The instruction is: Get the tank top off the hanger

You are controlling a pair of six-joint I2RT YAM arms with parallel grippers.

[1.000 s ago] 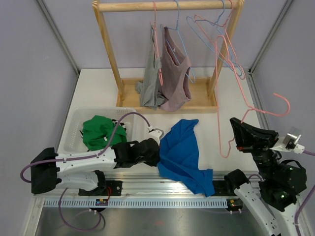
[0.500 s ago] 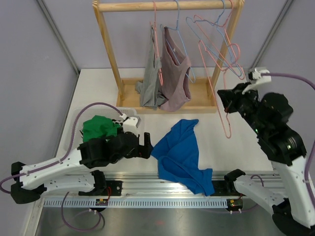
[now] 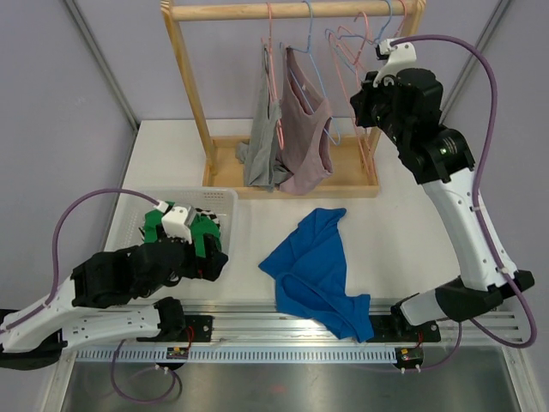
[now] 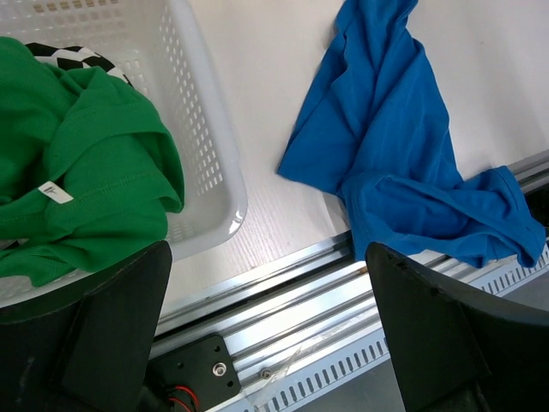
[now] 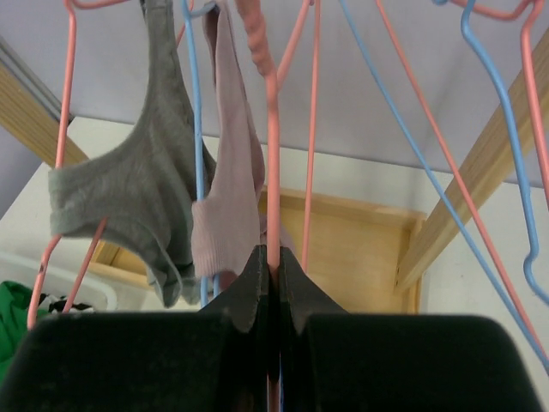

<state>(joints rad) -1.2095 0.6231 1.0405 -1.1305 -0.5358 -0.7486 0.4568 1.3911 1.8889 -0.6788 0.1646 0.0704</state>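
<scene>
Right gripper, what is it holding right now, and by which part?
A pink hanger, pinched by the right gripper on a straight run of its wire. The left gripper is open and holds nothing.

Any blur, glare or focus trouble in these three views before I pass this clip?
Top external: evenly lit and sharp, shadows faint. Left wrist: the blue tank top is crisp, the open left gripper dark and soft-edged. Right wrist: the right gripper, shut on the pink hanger, is a near-black blur.
</scene>
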